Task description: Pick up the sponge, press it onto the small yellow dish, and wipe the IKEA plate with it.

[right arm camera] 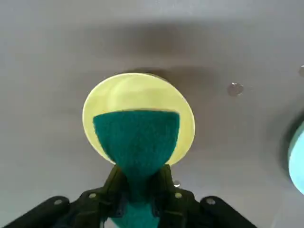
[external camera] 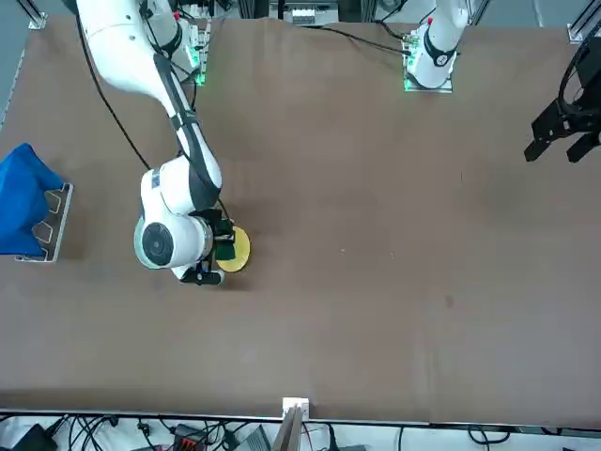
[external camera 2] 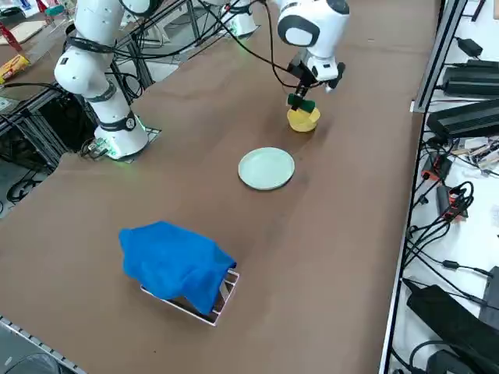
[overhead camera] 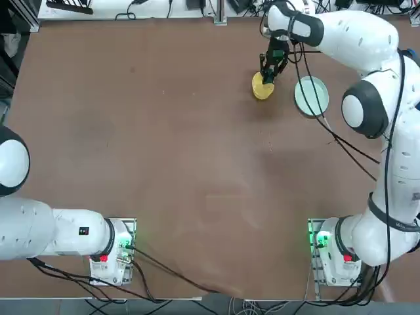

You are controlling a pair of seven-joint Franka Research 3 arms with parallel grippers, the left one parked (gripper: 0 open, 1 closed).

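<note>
Brown table (overhead camera: pixel 164 164) carries the yellow dish (right arm camera: pixel 137 90) directly below the right gripper (right arm camera: pixel 137 190), whose fingers pinch the sponge (right arm camera: pixel 137 137) (green side visible); the mint plate (overhead camera: pixel 310 95) lies beside them.

Sponge (right arm camera: pixel 137 137): you see it over the small yellow dish (right arm camera: pixel 137 92), pinched in the right pincer (right arm camera: pixel 137 197).
IKEA plate (overhead camera: pixel 310 94): beside the dish, on the counter (overhead camera: pixel 184 164).
</note>
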